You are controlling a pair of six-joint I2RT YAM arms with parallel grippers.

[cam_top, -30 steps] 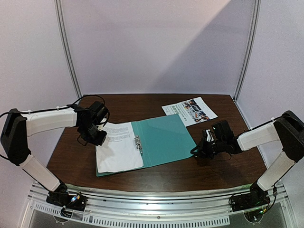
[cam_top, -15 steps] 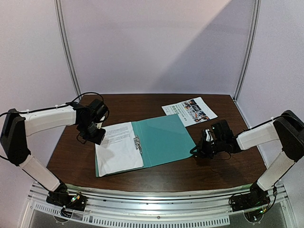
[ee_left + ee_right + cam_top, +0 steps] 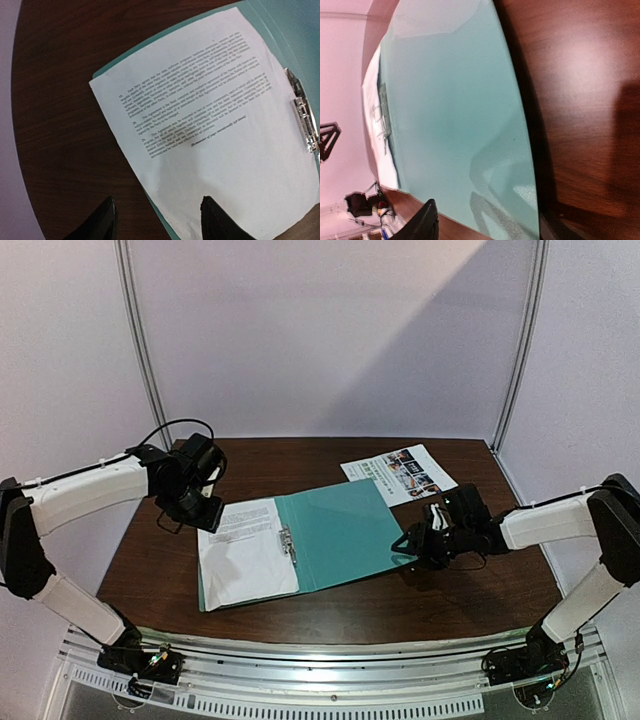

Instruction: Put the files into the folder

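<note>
Folder (image 3: 345,530) lies open and flat mid-tabletop (image 3: 450,590), spine and clip (image 3: 288,543) running roughly 12-to-6. The text sheet (image 3: 245,555) sits on its left leaf; the right leaf is bare. The photo sheet (image 3: 400,472) is not yet in: it lies on the wood just beyond the folder's far right corner, long axis roughly 9-to-3, tipped a little toward 2. That is the relation I'm working from. Seen from above, it sits at about 12 o'clock from the right tool (image 3: 415,543), near it. The right tool hangs at the folder's right edge, jaws spread about halfway, the edge running between them with no grip on it that I can see. Left tool (image 3: 205,515) is over the far left corner of the text sheet, jaws also parted about halfway and holding nothing. From there the photo sheet is off toward 2 to 3 o'clock, well apart, across the whole folder. My call: the right arm is the nearer one for the fetch, reaching away from its base and taking the sheet's near long edge.
</note>
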